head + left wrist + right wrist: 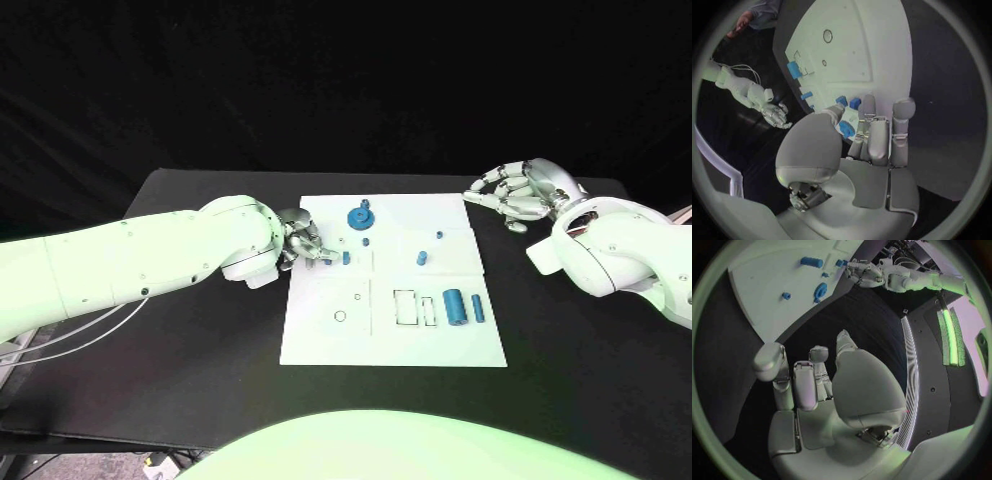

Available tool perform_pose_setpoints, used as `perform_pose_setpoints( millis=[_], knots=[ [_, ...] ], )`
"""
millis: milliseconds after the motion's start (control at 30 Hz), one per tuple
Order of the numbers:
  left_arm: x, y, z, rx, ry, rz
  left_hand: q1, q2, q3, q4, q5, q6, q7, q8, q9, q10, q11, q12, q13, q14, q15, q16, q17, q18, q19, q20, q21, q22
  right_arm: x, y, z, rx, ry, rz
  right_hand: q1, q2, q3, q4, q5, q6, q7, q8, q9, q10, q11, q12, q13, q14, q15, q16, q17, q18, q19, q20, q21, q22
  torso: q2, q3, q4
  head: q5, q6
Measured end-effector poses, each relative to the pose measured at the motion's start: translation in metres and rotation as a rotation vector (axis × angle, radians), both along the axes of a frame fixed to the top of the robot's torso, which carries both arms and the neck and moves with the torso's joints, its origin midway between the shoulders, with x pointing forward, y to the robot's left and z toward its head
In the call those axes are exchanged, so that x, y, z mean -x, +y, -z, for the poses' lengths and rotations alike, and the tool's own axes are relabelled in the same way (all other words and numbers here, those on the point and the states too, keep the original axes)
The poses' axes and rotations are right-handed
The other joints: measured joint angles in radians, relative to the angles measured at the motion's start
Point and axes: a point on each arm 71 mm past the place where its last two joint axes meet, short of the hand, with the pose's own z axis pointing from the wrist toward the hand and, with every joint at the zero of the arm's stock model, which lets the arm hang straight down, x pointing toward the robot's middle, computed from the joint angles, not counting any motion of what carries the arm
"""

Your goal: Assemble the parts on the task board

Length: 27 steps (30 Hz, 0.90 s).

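The white task board (pixel 392 330) lies in the middle of the head view on the black bench (pixel 188 380), a little below centre. On its upper part sits a round blue part like a wheel (pixel 359 218), with two small blue pegs near it, one just below it (pixel 366 241) and one further right (pixel 421 257). In the lower right of the board a thick blue cylinder (pixel 453 305) lies beside a thinner blue pin (pixel 477 308), both lengthwise, next to two outlined rectangular slots (pixel 415 307). Two small ring marks (pixel 340 316) show on the lower left part of the board. The left robot hand (pixel 309 243) reaches in from the left of the frame and sits at the board's left edge, about level with the wheel; its fingers are curled together, and the left wrist view shows nothing held between the thumb and the fingers, with two blue pieces (pixel 848 101) on the board just past the fingertips. A short blue peg (pixel 346 258) stands close by that hand in the head view. The right robot hand (pixel 522 193) is at the upper right of the frame, off the board's top right corner over the dark bench, fingers bent loosely and spread, holding nothing; its own wrist view shows the palm (pixel 861 385) bare and the fingers apart.
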Motion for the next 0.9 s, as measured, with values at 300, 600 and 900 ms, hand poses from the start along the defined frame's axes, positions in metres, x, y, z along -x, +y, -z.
perform_pose_setpoints(
  millis=[300, 600, 900],
  knots=[
    [-0.0006, -0.0002, 0.0032, -0.005, 0.003, -0.002, 0.004, 0.004, 0.000, 0.000, 0.000, 0.000, 0.000, 0.012, 0.000, 0.000, 0.000, 0.007, 0.000, 0.000, 0.000, 0.000, 0.000, 0.000, 0.000, 0.000, 0.011, 0.006, 0.0001, -0.0001, 0.0000, 0.000, 0.000, 0.000, 0.000, 0.000, 0.000, 0.000, 0.000, 0.000, 0.000, 0.000, 0.000, 0.000, 0.000, 0.000, 0.000, 0.000, 0.000, 0.000, 0.000, 0.000, 0.000, 0.000, 0.000, 0.000, 0.000, -0.0006, 0.0003, 0.000, -0.002],
    [0.0002, -0.0009, 0.0052, -0.009, 0.009, 0.003, 0.014, -0.007, 0.000, 0.000, 0.000, 0.007, -0.007, 0.043, 0.000, 0.016, -0.016, 0.016, 0.013, 0.008, -0.009, 0.005, 0.009, 0.000, 0.000, 0.000, 0.023, 0.016, 0.0000, -0.0002, 0.0000, 0.000, 0.000, 0.000, 0.000, 0.000, 0.000, 0.000, 0.000, 0.000, 0.000, 0.000, 0.000, 0.000, 0.000, 0.000, 0.000, 0.000, 0.000, 0.000, 0.000, 0.000, 0.000, 0.000, 0.000, 0.000, 0.000, -0.0006, 0.0005, -0.002, -0.002],
    [0.0008, -0.0017, 0.0059, -0.010, 0.011, 0.007, 0.047, -0.008, 0.073, -0.003, 0.000, 0.008, -0.023, 0.081, 0.006, 0.002, -0.030, 0.046, 0.029, -0.002, -0.019, 0.012, 0.021, 0.000, 0.009, -0.009, 0.035, 0.037, 0.0000, -0.0002, 0.0001, 0.000, 0.000, -0.001, 0.000, 0.000, 0.000, 0.000, 0.000, 0.000, 0.000, 0.000, 0.000, 0.000, 0.000, 0.000, 0.000, 0.000, 0.000, 0.000, 0.000, 0.000, 0.000, 0.000, 0.000, 0.000, 0.000, -0.0007, 0.0009, -0.002, -0.003]
  ],
)
